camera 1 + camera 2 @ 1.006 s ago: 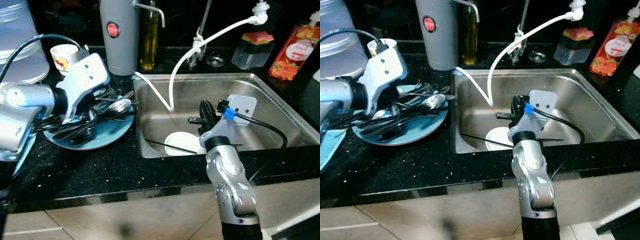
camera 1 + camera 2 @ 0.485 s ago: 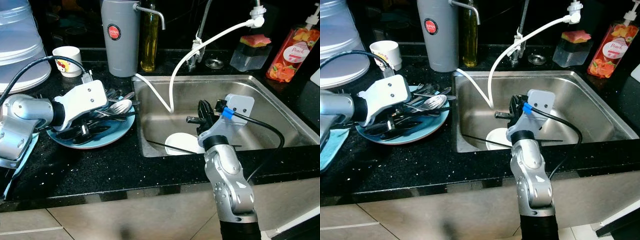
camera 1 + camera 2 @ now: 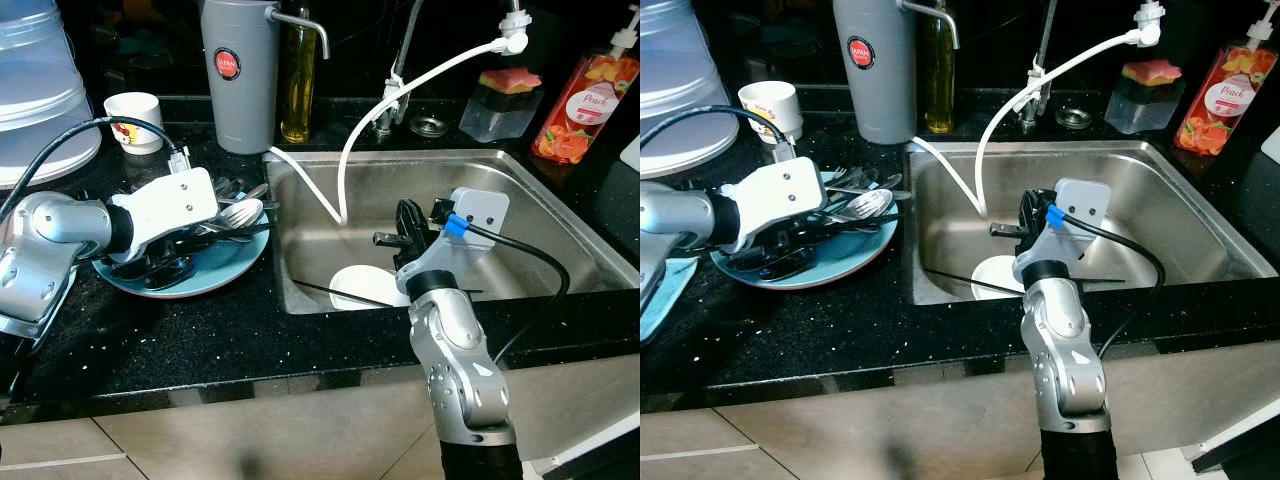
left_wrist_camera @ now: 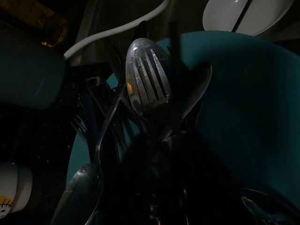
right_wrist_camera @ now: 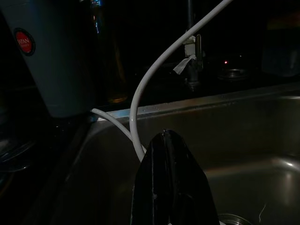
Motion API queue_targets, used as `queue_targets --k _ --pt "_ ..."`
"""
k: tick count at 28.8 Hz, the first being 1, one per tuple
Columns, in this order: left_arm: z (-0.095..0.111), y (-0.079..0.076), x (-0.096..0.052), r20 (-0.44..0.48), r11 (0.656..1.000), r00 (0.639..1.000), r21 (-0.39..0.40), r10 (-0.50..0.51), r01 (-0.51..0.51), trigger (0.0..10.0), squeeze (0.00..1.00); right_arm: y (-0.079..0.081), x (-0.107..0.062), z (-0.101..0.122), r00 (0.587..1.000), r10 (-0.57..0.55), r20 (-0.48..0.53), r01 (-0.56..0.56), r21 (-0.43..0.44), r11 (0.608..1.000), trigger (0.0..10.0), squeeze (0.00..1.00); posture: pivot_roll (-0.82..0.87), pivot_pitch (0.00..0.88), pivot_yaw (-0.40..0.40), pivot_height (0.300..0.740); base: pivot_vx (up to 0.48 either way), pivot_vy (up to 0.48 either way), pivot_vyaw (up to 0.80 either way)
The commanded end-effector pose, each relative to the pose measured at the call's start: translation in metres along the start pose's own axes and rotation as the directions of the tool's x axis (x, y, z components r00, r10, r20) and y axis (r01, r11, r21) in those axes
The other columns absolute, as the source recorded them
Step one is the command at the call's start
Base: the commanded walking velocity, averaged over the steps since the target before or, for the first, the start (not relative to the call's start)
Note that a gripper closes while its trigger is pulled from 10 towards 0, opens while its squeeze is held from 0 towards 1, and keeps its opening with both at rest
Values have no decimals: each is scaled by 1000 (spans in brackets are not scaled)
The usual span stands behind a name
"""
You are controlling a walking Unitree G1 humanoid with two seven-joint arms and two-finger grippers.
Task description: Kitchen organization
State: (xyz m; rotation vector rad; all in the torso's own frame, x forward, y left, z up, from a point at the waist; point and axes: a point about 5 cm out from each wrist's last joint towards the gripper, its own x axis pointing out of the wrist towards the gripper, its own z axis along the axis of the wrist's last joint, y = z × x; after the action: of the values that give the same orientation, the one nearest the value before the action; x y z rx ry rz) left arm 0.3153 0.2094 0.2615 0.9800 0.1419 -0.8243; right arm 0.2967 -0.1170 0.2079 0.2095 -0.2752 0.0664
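- The left gripper is lowered into the heap of cutlery piled on the blue plate, which sits on the black countertop just left of the sink.
- Its white wrist housing covers the fingers in the head views, and the left wrist view is too dark around them, so whether they are spread or pinching anything cannot be told.
- In the left wrist view a silver fork lies just ahead of that gripper, tines pointing away, with spoons overlapping beside it.
- The right gripper is held over the sink above a white dish on the basin floor; a thin black utensil lies across that dish.
- The right wrist view shows its two black fingers pressed together with nothing between them.
- A white hose curves from the tap down into the sink.
- A grey thermos, an oil bottle and a white cup stand behind the plate.
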Motion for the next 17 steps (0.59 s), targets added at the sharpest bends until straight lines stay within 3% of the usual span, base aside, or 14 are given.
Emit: queue_targets --k 1,6,7,8,10,11,12,13,17 --pt "2 -3 4 15 1000 1000 -1 -10 10 0 0 -1 0 -1 1000 -3 -4 3 -7 1000 10000 0 268 0 -46 740 0 0 0" --pt "10 6 1 62 999 998 -7 33 -33 0 0 -2 0 -1 1000 -1 -5 1 -8 1000 10000 0 268 0 -50 740 0 0 0" --pt "13 10 0 75 998 996 -11 56 -55 2314 0 -2 0 -1 1000 0 -5 0 -9 1000 10000 0 268 0 -51 740 0 0 0" --pt "16 15 -1 93 997 992 -16 82 -81 3765 0 -2 0 -1 1000 1 -5 -1 -9 1000 10000 0 268 0 -52 740 0 0 0" --pt "18 18 -2 104 995 990 -19 99 -97 3765 0 -2 0 -1 1000 1 -5 -1 -10 1000 10000 0 268 0 -52 740 0 0 0" --pt "21 22 -3 122 992 985 -34 122 -119 0 0 -2 1 -1 1000 2 -6 -2 -10 1000 10000 0 266 0 -53 740 0 0 0" --pt "25 27 -5 139 989 980 -49 144 -139 0 0 -2 1 -1 1000 3 -5 -3 -10 1000 10000 0 267 0 -53 740 0 0 0" --pt "30 34 -6 157 984 972 -72 173 -163 10000 0 -2 1 -1 1000 5 -5 -5 -11 1000 10000 0 267 0 -54 740 0 0 0" --pt "29 27 -5 157 993 981 -47 114 -108 10000 0 -1 1 -1 1000 7 -4 -7 -11 1000 10000 0 266 0 -53 740 0 0 0"
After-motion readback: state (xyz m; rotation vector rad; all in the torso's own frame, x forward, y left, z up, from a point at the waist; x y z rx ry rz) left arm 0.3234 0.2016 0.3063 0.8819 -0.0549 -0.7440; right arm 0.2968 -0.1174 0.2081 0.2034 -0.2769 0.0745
